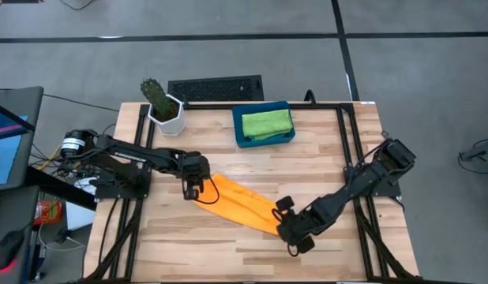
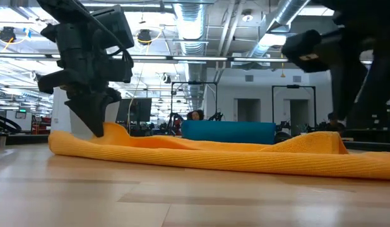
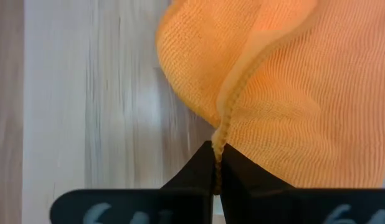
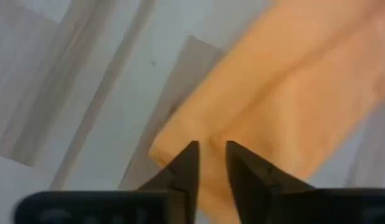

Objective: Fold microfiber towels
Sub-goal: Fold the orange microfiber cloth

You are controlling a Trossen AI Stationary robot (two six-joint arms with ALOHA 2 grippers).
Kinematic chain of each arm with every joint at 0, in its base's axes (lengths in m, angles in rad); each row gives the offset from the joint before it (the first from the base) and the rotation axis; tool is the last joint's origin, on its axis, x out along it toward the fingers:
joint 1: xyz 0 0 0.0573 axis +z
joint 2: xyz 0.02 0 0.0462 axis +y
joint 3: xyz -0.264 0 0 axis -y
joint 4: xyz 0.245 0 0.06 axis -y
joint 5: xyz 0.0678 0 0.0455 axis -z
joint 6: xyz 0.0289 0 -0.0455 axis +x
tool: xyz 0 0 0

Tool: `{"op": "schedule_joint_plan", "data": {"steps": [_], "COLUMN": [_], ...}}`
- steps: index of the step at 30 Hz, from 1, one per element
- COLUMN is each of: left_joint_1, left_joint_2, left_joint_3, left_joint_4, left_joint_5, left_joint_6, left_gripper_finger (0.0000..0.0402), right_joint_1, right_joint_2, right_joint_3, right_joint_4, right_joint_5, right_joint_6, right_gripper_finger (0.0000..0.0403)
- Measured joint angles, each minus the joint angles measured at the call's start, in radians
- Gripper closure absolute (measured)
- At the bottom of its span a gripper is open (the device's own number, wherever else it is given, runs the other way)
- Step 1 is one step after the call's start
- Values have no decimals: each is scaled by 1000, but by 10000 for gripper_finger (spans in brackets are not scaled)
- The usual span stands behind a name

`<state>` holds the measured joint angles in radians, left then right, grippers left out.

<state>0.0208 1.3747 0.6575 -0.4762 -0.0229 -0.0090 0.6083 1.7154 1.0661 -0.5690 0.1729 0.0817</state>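
Note:
An orange microfiber towel (image 1: 242, 207) lies folded into a long strip, slanting across the middle of the wooden table. My left gripper (image 1: 198, 189) is shut on its left end. My right gripper (image 4: 211, 152) stands open just over the towel's right end (image 4: 199, 134), with a gap between its fingers and nothing in it. In the low view the towel (image 2: 233, 154) rests along the tabletop and humps up at both ends. A green towel (image 1: 266, 124) lies folded in the blue tray (image 1: 240, 138) at the back. My left gripper pinches the towel's hemmed edge (image 3: 221, 134) between its two fingers, at the strip's left end. The fingers come steeply from above. That end (image 2: 113, 132) is raised a little under them, and the rest of the towel lies slack on the table.
A potted cactus (image 1: 161, 102) stands at the table's far left corner, with a black grille (image 1: 215, 87) behind the far edge. Bare wood lies along the near edge and at the far right. A monitor and cables sit left of the table.

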Motion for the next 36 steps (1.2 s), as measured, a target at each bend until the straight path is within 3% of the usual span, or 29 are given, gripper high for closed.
{"op": "schedule_joint_plan", "data": {"steps": [6, 11, 16, 26, 36], "left_joint_1": [0, 0, 0, 0, 0], "left_joint_2": [2, 2, 2, 2, 2], "left_joint_3": [0, 0, 0, 0, 0], "left_joint_4": [-3, -3, -1, 2, 4], "left_joint_5": [-10, -17, -18, -18, -18], "left_joint_6": [-2, -13, -29, -41, -48], "left_gripper_finger": [401, 401, 401, 401, 401], "right_joint_1": [-11, -18, -22, -22, -43], "right_joint_2": [33, 83, 122, 114, 114], "right_joint_3": [1, 0, -2, 3, 28], "right_joint_4": [46, 19, 0, -6, -3], "right_joint_5": [23, 37, 40, 40, 34], "right_joint_6": [-222, -257, -260, -182, -149], "right_gripper_finger": [220, 202, 221, 312, 321]}}
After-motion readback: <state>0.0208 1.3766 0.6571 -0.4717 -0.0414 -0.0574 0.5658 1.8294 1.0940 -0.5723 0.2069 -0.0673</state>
